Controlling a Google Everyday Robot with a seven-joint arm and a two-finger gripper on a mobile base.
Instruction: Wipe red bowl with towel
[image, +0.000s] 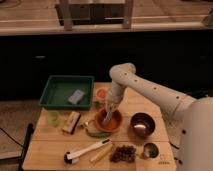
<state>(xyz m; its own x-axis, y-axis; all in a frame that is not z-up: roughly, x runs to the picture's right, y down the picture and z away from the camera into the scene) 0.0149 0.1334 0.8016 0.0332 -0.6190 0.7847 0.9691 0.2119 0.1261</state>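
Observation:
The red bowl sits mid-table on the wooden table. My gripper reaches down from the white arm into the bowl, on its left half. A pale grey cloth-like piece, seemingly the towel, lies at the gripper's tip inside the bowl. A green strip pokes out from under the bowl's front left rim.
A green tray with a grey sponge stands at the back left. Around the bowl are an orange cup, a green cup, a brown block, a dark bowl, a metal cup, a dark cluster and a white brush.

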